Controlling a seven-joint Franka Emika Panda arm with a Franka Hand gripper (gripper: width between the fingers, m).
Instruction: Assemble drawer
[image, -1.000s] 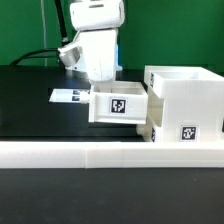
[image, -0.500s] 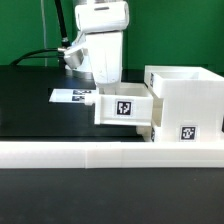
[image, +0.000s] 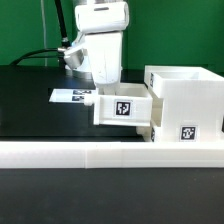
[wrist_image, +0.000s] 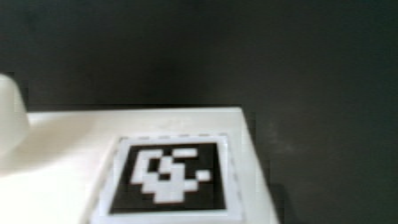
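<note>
Gripper (image: 108, 84): lowered over the upper tray (image: 123, 106), fingertips hidden by the tray's wall, fingers nearly closed, most likely gripping the tray. Exterior view, left to right: marker board (image: 70, 96) flat on the black table (image: 40, 110); upper tray with tagged front, just outside the housing (image: 186, 100); lower tray (image: 187, 132) at the housing's base, tag facing out; border wall (image: 100, 153) along the front. Wrist view: tagged white surface (wrist_image: 169, 170), close and blurred.

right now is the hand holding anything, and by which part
Most likely the upper tray, by its wall. In the exterior view the hand sits low over the tray, its fingertips hidden by the tray's wall. The wrist view shows only the tray's tagged face, no fingers.
</note>
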